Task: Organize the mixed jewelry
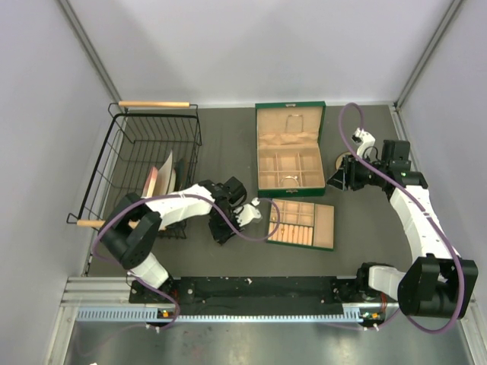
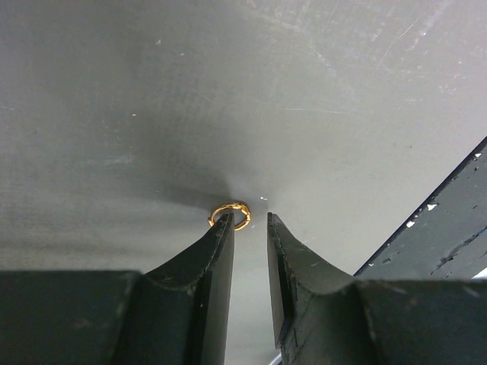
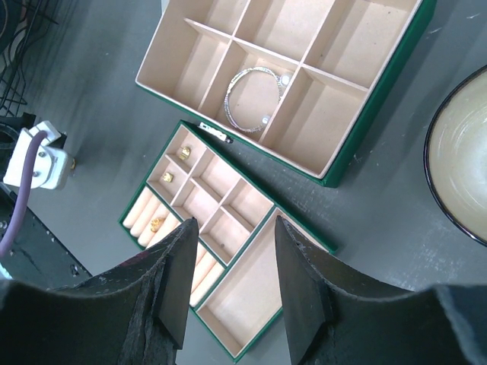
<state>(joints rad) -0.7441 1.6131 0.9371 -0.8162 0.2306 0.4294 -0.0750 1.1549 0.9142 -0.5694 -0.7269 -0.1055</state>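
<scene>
Lying on the bare grey desk [image 2: 304,91], a gold ring [image 2: 230,215] sits at the tip of one finger of the left claw [image 2: 249,222]. That fingertip hides the ring's near edge. The claw's fingers stand slightly apart with nothing between them, and the ring is just outside the gap, not gripped. Right of this claw is the tan tray [image 3: 243,289], where three gold pieces [image 3: 167,177] rest in small compartments at its left end, two in square cells and one among the ring rolls. Beyond the tray the green box [image 3: 327,106] stands open with a bracelet [image 3: 229,103] in a middle cell. The right claw [image 3: 233,224] hovers over the box's right side with its fingers partly open, holding nothing, and a bowl [image 3: 464,152] is just beside it. A wire basket [image 1: 155,114] stands at far left.
</scene>
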